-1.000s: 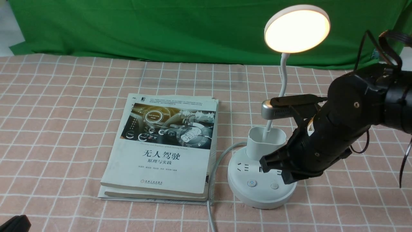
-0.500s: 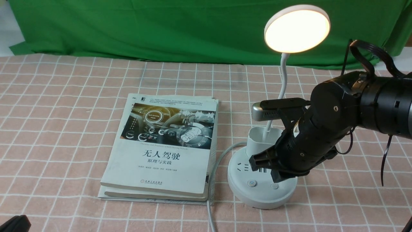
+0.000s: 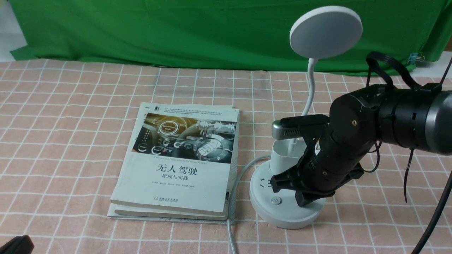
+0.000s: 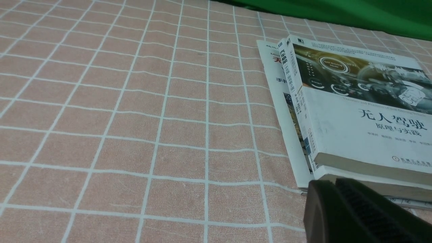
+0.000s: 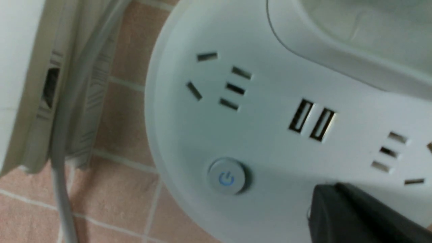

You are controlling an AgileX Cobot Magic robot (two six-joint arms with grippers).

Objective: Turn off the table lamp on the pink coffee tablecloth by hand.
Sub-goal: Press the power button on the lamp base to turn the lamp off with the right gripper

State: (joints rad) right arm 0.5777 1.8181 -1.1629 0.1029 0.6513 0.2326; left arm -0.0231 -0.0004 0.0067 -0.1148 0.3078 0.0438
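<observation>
Salmon-pink cloth, thin white grid: the pink coffee tablecloth (image 3: 70, 169) runs beneath everything you are working with, from the near edge back to the backdrop.

Nearest, at the front left corner, you see just the dark tip of your left arm (image 3: 17, 245). Its jaws are shut, fingers together, nothing between them, clear of the stack.

Near the front too, a grey cable (image 3: 230, 211) runs back along the right side of the stack and bends over to the lamp base.

Next, right of centre, the table lamp (image 3: 286, 215) stands upright on the cloth. Its round white base faces you with a power button (image 3: 276, 200) on the left, uncovered. Your right arm (image 3: 300, 203) reaches in from the right, jaws shut and empty, tip down at the base's front right, right of that button. The tip hides what lies under it; you cannot tell how hard it presses.

Left of the lamp, the books (image 3: 173, 176) lie stacked flat, the top cover printed with a car dashboard and Chinese lettering.

Behind the base's sockets, you find the cup-shaped holder (image 3: 282, 155), partly masked by the arm. The bendy neck (image 3: 310, 84) rises from it to the disc head (image 3: 325, 32), tilted and unlit.

Farthest, green backdrop cloth (image 3: 176, 31), a small clip (image 3: 416, 58) at its right end.
</observation>
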